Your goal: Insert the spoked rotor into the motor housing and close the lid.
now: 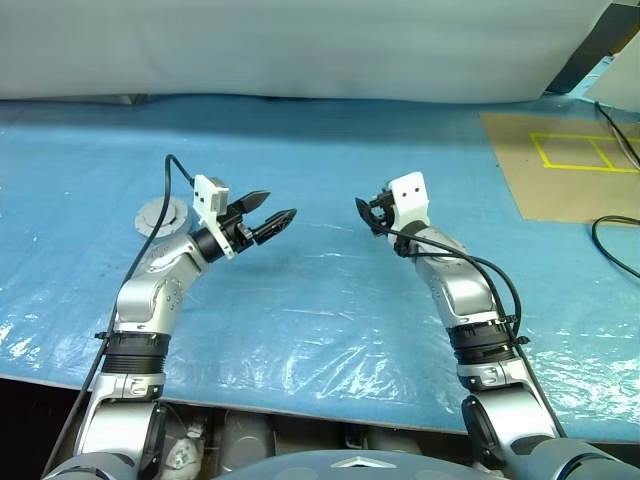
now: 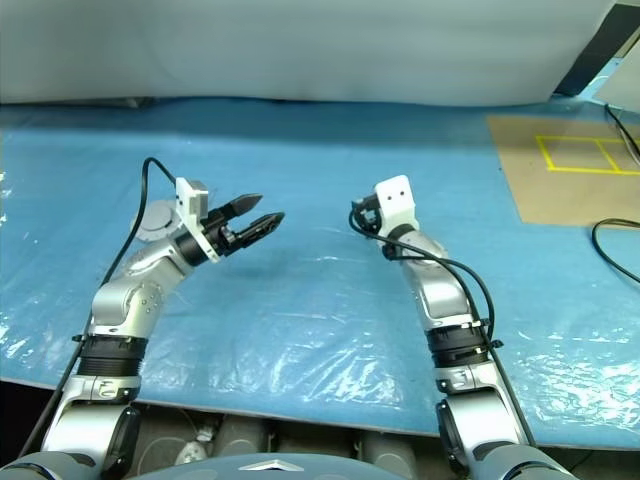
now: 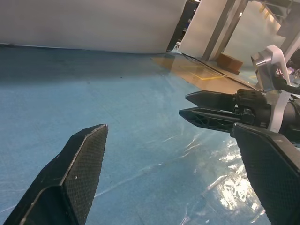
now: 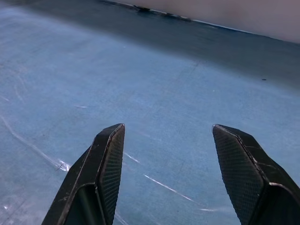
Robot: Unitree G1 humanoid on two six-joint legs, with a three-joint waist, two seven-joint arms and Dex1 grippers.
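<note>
We see both arms raised over the blue table cover [image 1: 320, 300]. The left gripper [image 1: 268, 214] has its fingers spread wide with nothing between them. The right gripper [image 4: 166, 136] also stands parted and empty. A round silver disc [image 1: 160, 214], probably the lid, lies flat on the cover just behind the left wrist, partly hidden by the arm; we cannot make out its detail.
</note>
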